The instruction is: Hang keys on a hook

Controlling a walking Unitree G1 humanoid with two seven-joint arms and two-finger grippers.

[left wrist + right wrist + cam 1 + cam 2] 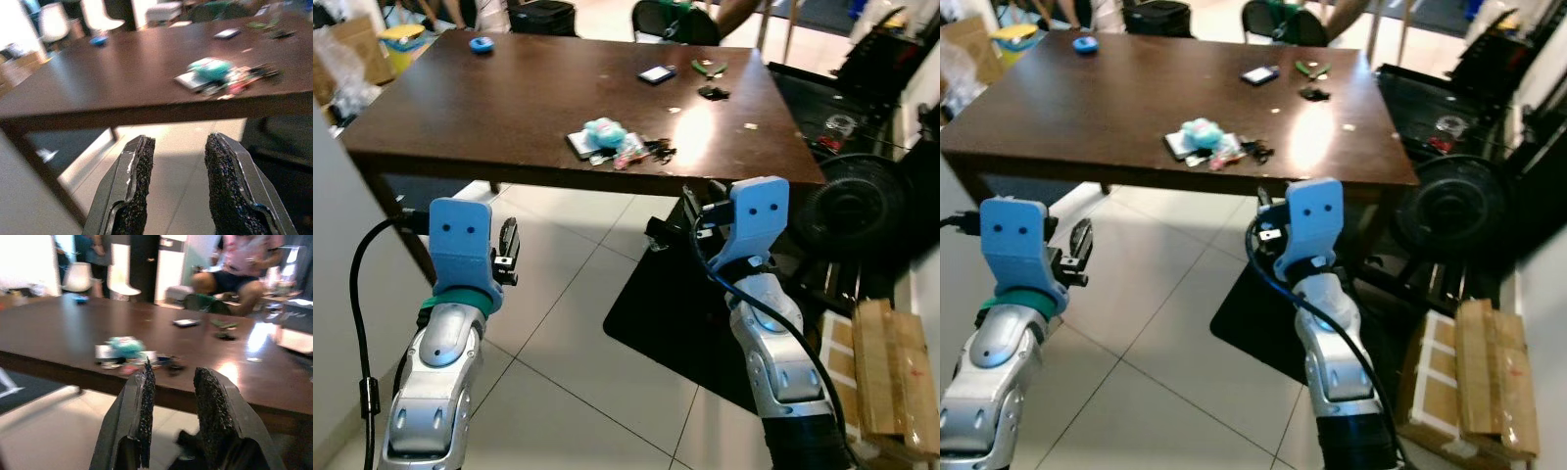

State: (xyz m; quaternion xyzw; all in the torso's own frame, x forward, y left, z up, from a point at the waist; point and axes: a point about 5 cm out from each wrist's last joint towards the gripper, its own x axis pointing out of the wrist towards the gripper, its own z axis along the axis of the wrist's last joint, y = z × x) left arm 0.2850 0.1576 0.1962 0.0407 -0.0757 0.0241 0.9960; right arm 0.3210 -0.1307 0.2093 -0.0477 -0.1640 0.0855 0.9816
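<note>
Facing the tabletop (489, 108) with both jaws released, I see the keys (658, 150) near its front edge beside a teal plush keychain (604, 131); light, loose, jangly—pinch the ring.

A big brown table (509, 108) fills the top of the frame. The keys (619, 147) lie near its front edge (beside a fluffy teal thing (604, 130)). Two silver arms reach up from below.
</note>
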